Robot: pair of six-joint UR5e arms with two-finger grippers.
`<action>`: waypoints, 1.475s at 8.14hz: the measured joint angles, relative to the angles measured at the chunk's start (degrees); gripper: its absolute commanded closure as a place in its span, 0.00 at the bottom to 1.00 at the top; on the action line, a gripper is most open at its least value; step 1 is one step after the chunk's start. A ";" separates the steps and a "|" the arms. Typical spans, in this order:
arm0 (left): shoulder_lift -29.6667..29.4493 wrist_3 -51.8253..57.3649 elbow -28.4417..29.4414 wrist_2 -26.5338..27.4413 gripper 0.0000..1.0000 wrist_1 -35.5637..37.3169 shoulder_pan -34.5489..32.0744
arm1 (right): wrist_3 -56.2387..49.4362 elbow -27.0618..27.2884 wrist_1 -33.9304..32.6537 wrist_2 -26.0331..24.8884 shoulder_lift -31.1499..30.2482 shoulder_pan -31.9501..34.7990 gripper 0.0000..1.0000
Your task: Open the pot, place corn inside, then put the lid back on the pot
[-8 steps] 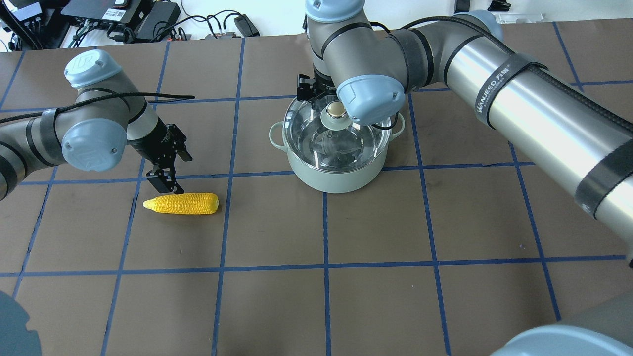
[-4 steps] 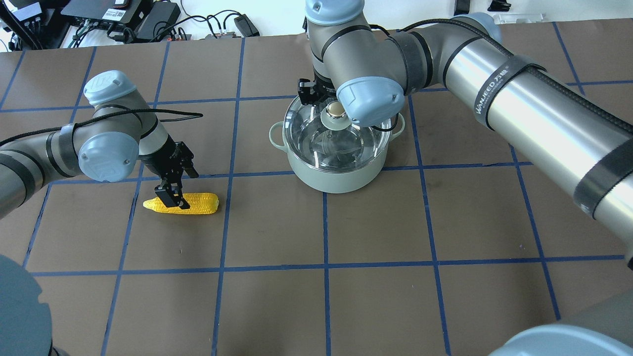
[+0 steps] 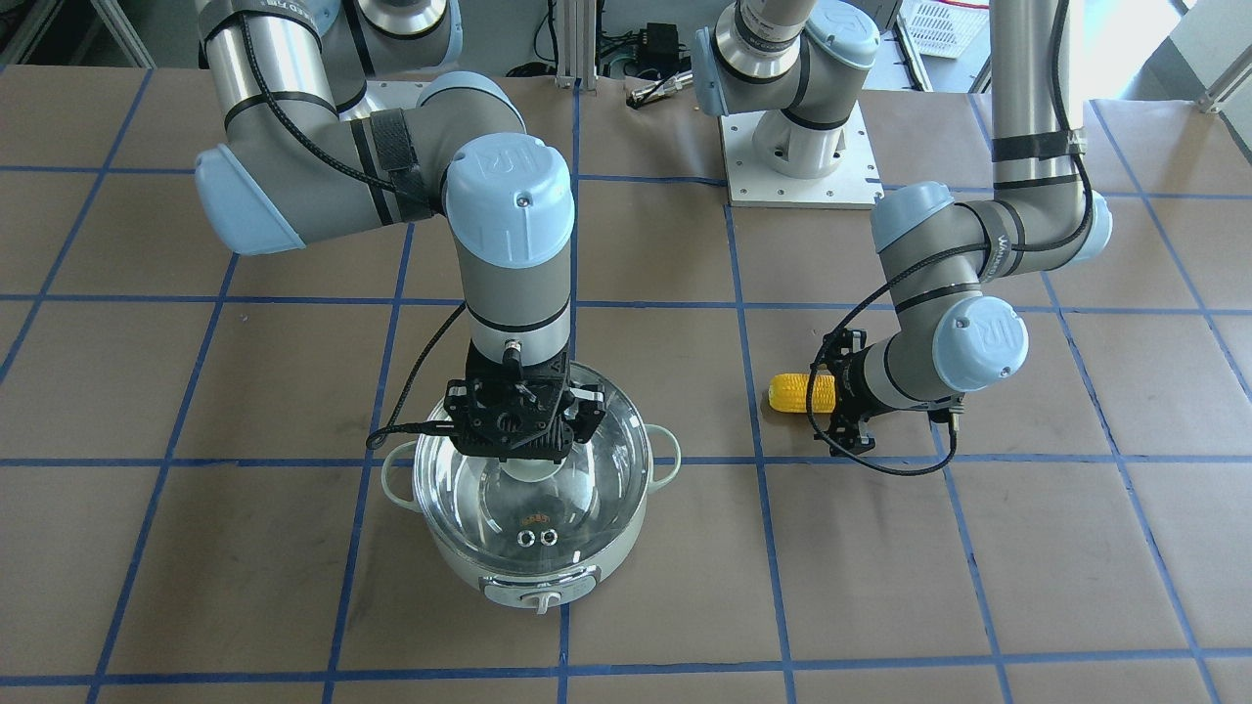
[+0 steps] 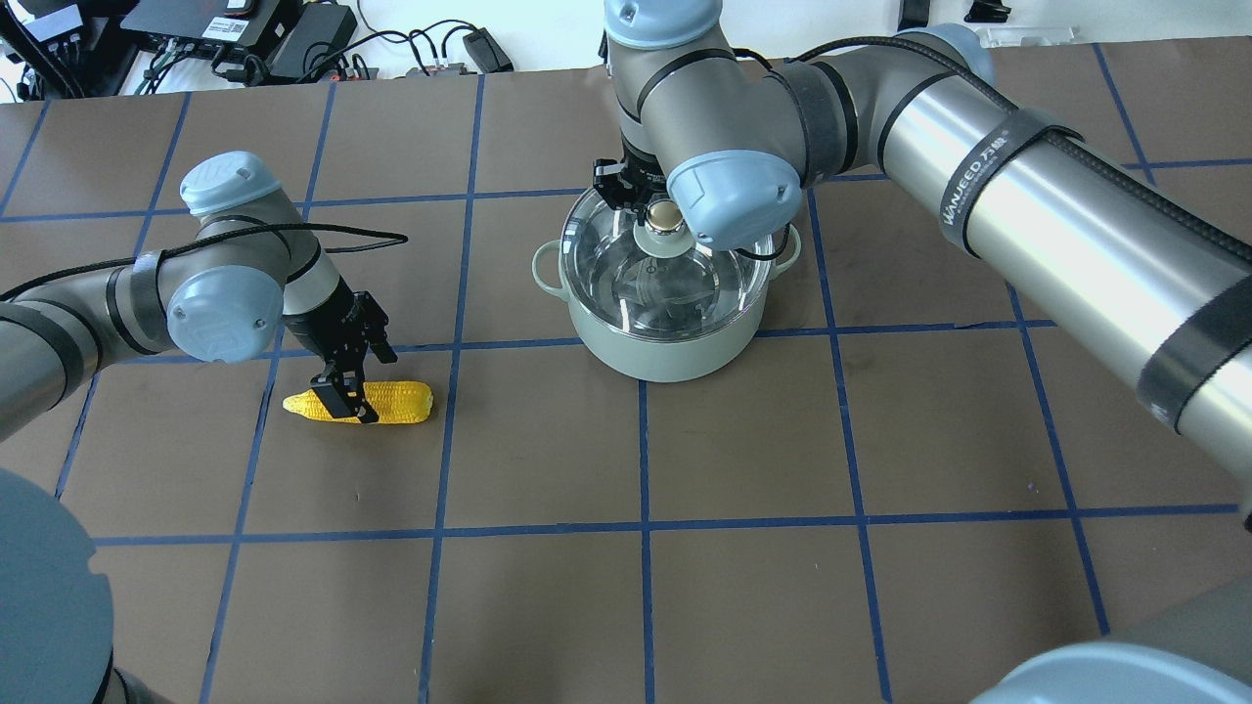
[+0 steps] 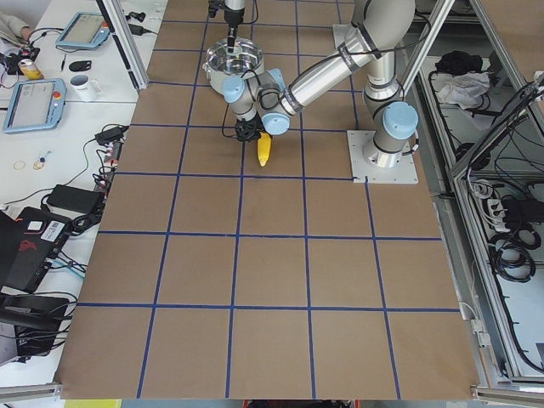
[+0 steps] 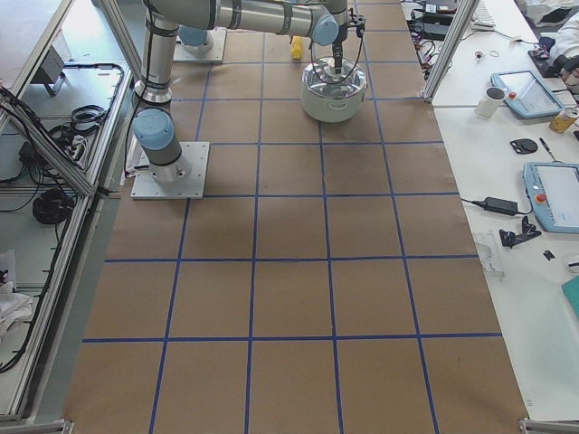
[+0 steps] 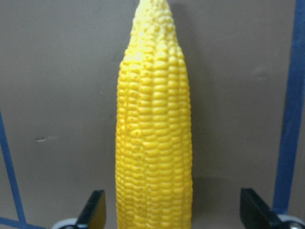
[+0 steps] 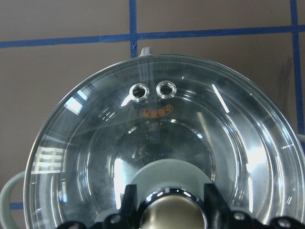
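The yellow corn lies flat on the table at the left, its pointed end to the left. My left gripper is open and straddles the corn's middle. In the left wrist view the corn lies between the two spread fingertips. The mint-green pot stands at centre with the glass lid on it. My right gripper is down over the gold-beige knob. In the right wrist view its fingers closely flank the knob, closing.
Cables and electronics lie along the far table edge. The left arm's base plate sits near the robot's side. Blue tape lines grid the brown table. The pot's control knob faces away from the robot.
My left gripper has moved right and down from behind the corn until it straddles it. My right gripper has sunk slightly around the lid knob. Lid and corn have not moved.
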 measured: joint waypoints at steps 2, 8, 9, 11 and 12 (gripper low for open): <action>-0.50 -0.41 -0.01 5.65 0.01 -0.16 0.00 | -0.04 -0.15 0.02 -0.01 -0.16 -0.01 0.63; -2.12 -4.06 0.21 7.63 1.00 -0.56 0.00 | -4.68 -0.89 8.93 0.90 -10.71 -5.23 0.74; -1.82 -5.26 0.28 7.09 1.00 -0.59 0.00 | -7.74 -0.56 14.04 1.13 -14.60 -7.89 0.74; -0.83 -6.83 0.88 6.95 1.00 -2.93 -0.03 | -11.56 0.07 21.28 1.54 -20.57 -13.04 0.74; 0.23 -6.99 2.32 7.00 1.00 -5.04 -0.03 | -12.39 0.69 22.60 2.22 -22.11 -14.59 0.74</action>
